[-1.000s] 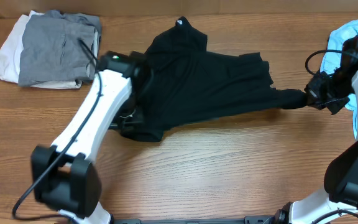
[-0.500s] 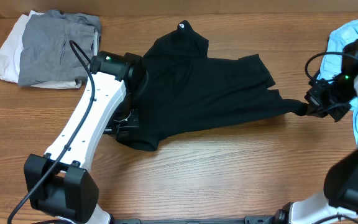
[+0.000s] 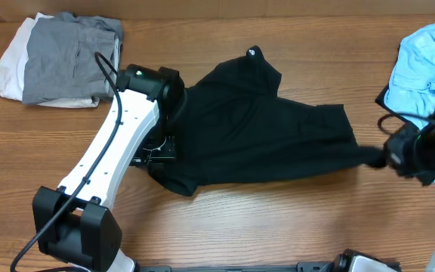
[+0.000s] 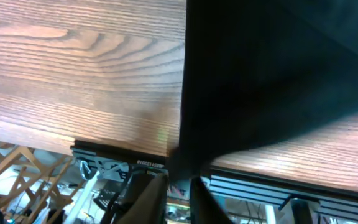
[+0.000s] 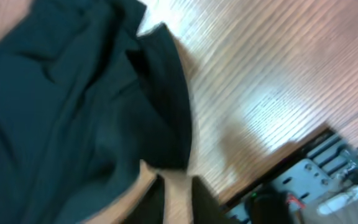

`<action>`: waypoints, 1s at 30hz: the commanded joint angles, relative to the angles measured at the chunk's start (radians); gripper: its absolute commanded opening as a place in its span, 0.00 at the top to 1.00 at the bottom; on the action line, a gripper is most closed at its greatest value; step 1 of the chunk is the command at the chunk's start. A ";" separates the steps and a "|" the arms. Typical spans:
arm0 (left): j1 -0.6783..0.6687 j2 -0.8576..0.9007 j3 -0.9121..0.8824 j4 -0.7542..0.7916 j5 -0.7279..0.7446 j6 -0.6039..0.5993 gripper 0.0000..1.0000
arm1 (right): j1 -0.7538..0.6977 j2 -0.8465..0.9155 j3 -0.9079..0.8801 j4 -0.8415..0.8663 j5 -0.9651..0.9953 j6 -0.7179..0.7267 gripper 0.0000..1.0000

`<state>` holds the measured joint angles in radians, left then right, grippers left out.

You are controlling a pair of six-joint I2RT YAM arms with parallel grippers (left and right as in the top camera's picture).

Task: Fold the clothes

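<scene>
The black shirt (image 3: 263,136) with a small white logo (image 3: 253,52) is stretched across the middle of the table. My left gripper (image 3: 159,153) is starting to open at its left edge; in the left wrist view the black fabric (image 4: 272,74) hangs from the jaws (image 4: 178,186). My right gripper (image 3: 387,156) is starting to open at the shirt's right end, which is pulled to a point. The right wrist view shows the dark cloth (image 5: 79,99) just beyond the parted fingertips. A folded grey garment (image 3: 70,57) lies on a white one (image 3: 6,68) at the back left. A light blue garment (image 3: 425,64) lies at the back right.
The wooden table (image 3: 278,219) carries all of this. My left arm (image 3: 115,151) runs from the front left to the shirt. A black cable (image 3: 387,121) loops by my right arm.
The left gripper has hardly moved; the shirt's right end has been pulled toward the front. The right gripper has also come toward the front edge.
</scene>
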<state>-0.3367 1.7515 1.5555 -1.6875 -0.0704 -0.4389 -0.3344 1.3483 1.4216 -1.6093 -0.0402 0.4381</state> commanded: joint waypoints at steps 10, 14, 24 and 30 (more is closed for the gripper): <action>0.005 -0.032 -0.007 0.188 -0.007 0.104 0.25 | -0.008 -0.047 -0.176 0.218 -0.118 -0.002 0.00; 0.004 -0.027 -0.007 0.403 0.096 0.155 0.40 | -0.006 -0.033 -0.176 0.389 -0.229 -0.066 0.08; 0.002 0.097 -0.007 0.580 0.215 0.196 0.72 | 0.050 0.263 -0.176 0.654 -0.397 -0.099 0.77; 0.003 0.208 -0.007 0.562 0.217 0.191 0.60 | 0.110 0.498 -0.158 0.816 -0.406 -0.095 0.89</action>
<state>-0.3340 1.9202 1.5490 -1.1229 0.1280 -0.2577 -0.2432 1.7817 1.2434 -0.8303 -0.4191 0.3504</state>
